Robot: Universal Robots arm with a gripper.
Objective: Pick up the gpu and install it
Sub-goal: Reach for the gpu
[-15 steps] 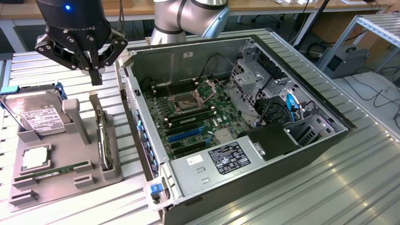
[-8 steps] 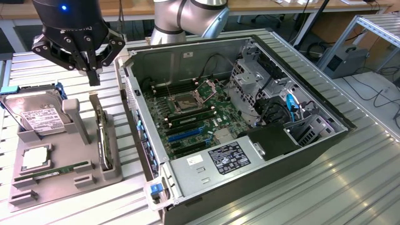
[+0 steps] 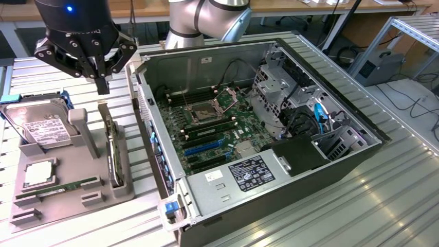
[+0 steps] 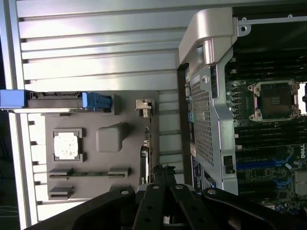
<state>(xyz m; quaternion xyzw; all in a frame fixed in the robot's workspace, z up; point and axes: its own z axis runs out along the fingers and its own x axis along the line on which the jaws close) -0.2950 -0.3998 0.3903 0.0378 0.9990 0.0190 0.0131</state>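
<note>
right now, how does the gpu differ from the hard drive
The gpu is a thin dark card standing on edge; the hard drive is a thick silver box with a white label, leaning back. Both sit in the grey holder.

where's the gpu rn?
Exterior view's left: the gpu stands on edge in a slot of the grey holder, between the hard drive and the open computer case, with the shut pincer hovering above its far end.
</note>
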